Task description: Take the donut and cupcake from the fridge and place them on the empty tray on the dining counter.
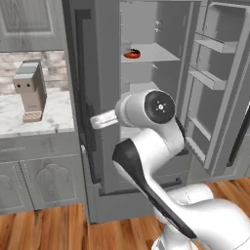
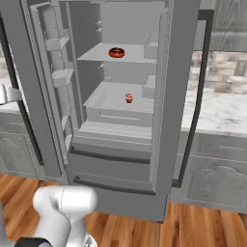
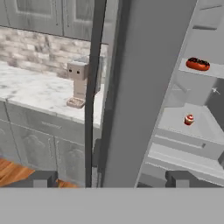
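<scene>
1. Donut (image 2: 116,52) sitting on the upper shelf of the open fridge (image 2: 181,96), toward the middle of that shelf; seen too in the hand view (image 3: 197,64) and the left base view (image 1: 132,53).
2. Cupcake (image 2: 129,98) upright on the shelf below, nearer the front edge, well apart from the donut; small red dot in the hand view (image 3: 189,119).
3. Neither item touched yet; both steps of the fetch judged not begun.
4. Gripper (image 3: 111,178) spread, nothing between the tips, facing the edge of the open left door and its black handle (image 3: 92,87) rather than the shelves.
5. Off to the left, a coffee machine (image 1: 30,89) on the marble wall counter (image 1: 10,114).
6. Likely risk: reaching in from this offset and clipping the door edge or handle with the wrist.
7. Further risk: knocking the small cupcake over or back while passing toward the donut above.
</scene>
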